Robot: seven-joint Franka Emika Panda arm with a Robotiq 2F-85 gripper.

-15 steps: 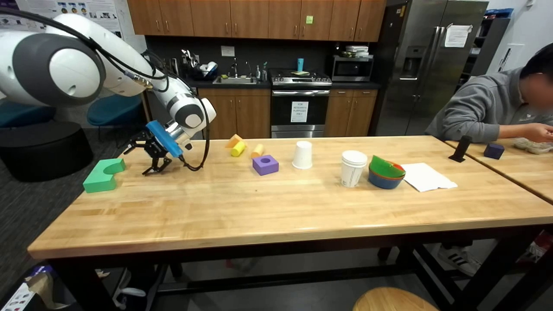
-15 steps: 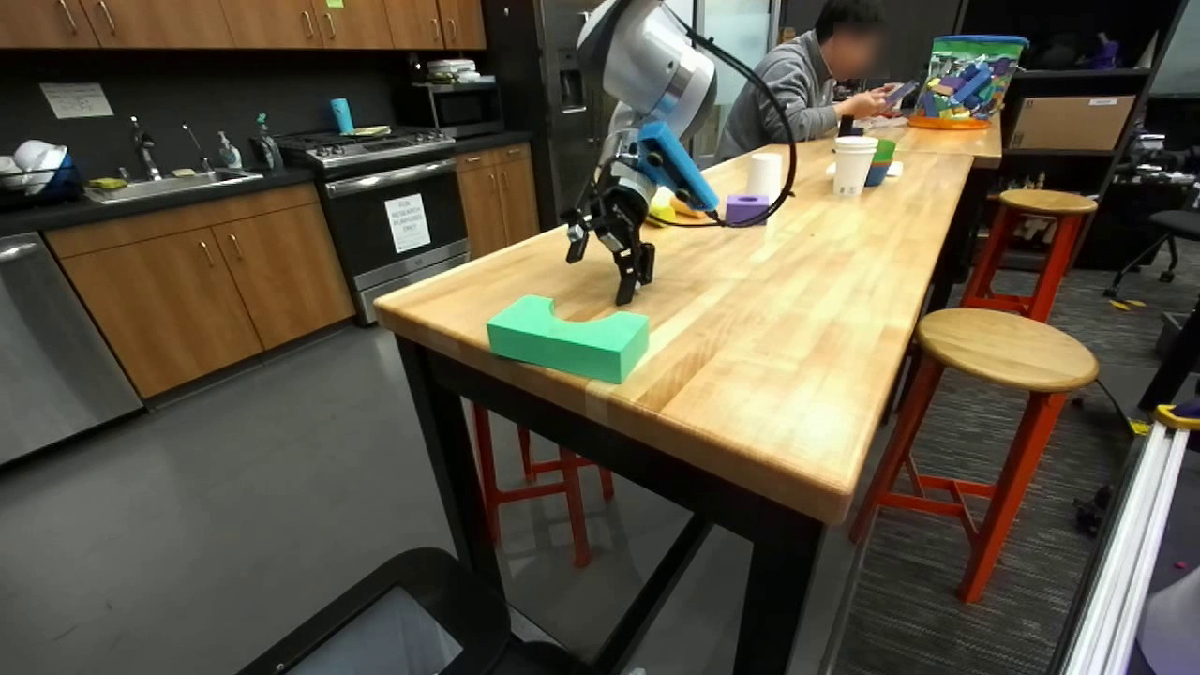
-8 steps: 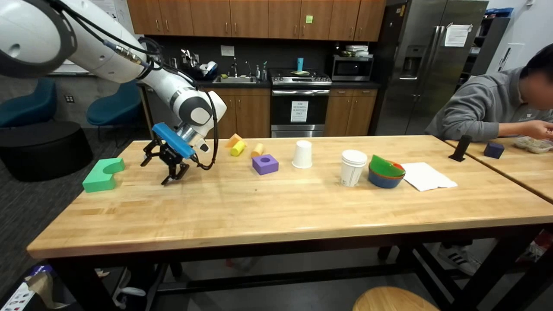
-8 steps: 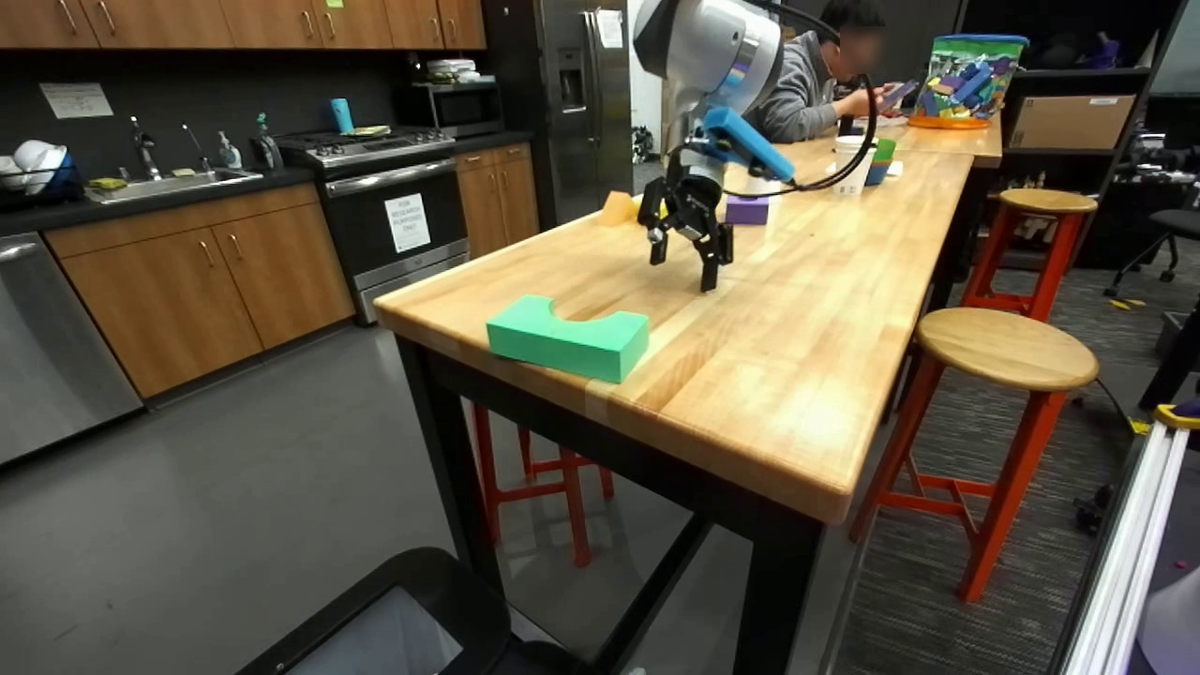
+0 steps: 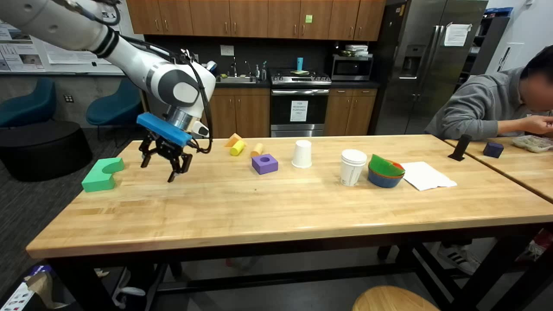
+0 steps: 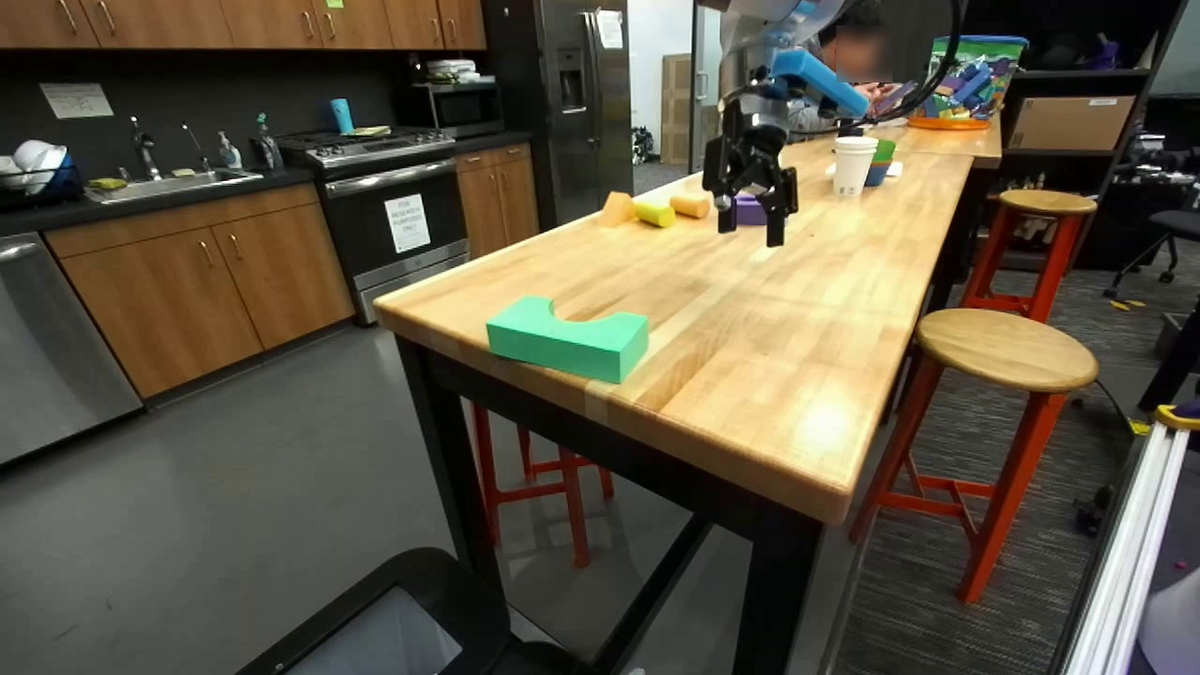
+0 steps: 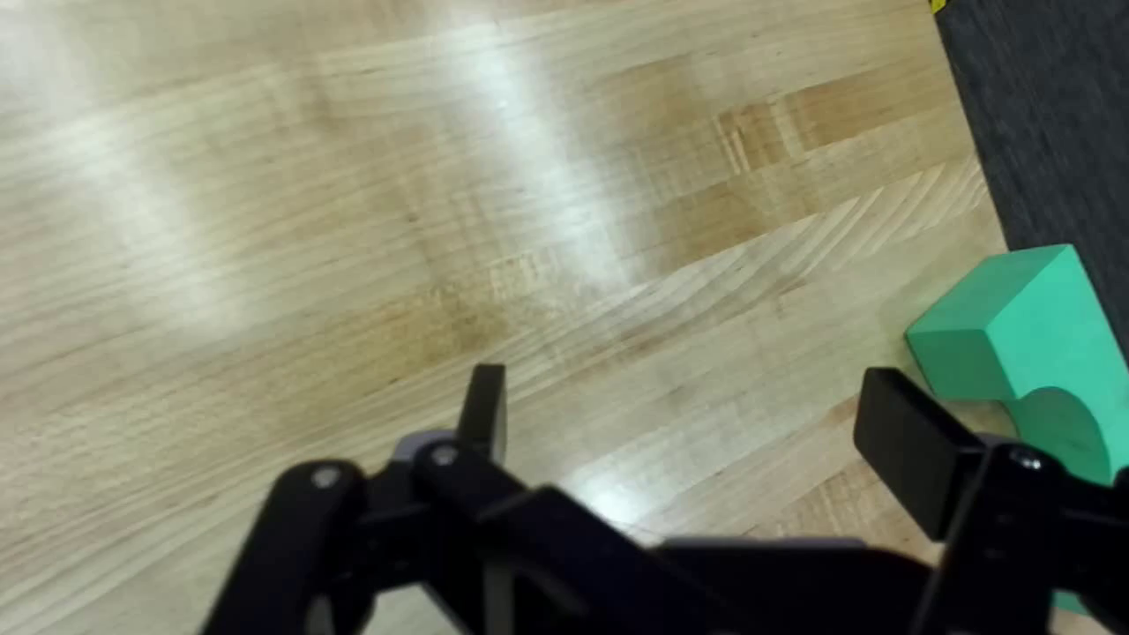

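Green and smooth-faced, a chunky block with a half-round notch (image 5: 99, 176) lies flat on the pale wooden worktop (image 5: 259, 211), close to its end edge. Near this block, but apart from it in both exterior views, the black two-fingered robot hand (image 5: 158, 171) points downward over the worktop; its fingers are spread wide and nothing is held between them. The wrist view shows the green block partly behind one finger. Farther from the green block than the hand lie an orange triangular wedge (image 6: 616, 210), a bright yellow cylinder (image 5: 237, 148) and a light orange cylinder (image 5: 257, 150), loosely grouped. Beyond these, as seen from the green block, sit a purple square block with a round hole (image 5: 265, 167) and a white paper cup turned upside down (image 5: 302, 154). Well apart from the green block stands an upright stack of white paper cups (image 5: 352, 168), next to a round blue bowl (image 5: 383, 180) with a tilted green bowl (image 5: 383, 166) set in it and a flat white sheet of paper (image 5: 427, 176). Farther still, a person in a grey sweatshirt (image 5: 471, 112) leans over an adjoining worktop (image 5: 527, 167).
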